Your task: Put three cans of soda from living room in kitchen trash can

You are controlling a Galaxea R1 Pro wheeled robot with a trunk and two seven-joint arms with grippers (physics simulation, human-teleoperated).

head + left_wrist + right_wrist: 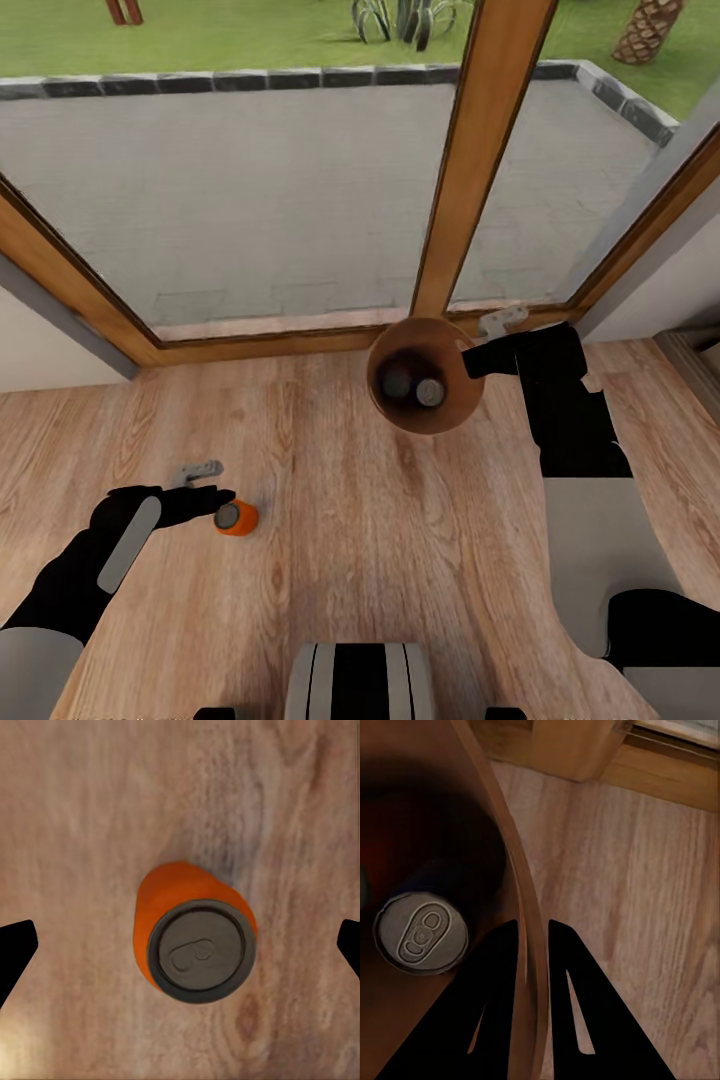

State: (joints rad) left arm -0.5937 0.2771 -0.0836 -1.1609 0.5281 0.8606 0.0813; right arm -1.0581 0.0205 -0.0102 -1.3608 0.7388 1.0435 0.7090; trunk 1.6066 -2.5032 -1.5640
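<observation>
The orange soda can [236,518] stands upright on the wood floor at about eight o'clock from the trash can [384,405], with the left gripper [200,484] spread wide above it. It is likely light, rigid, smooth and tippy, so I would pinch mid-wall. The right gripper [533,937] pinches the bin's rim; two cans [430,392] sit inside.
</observation>
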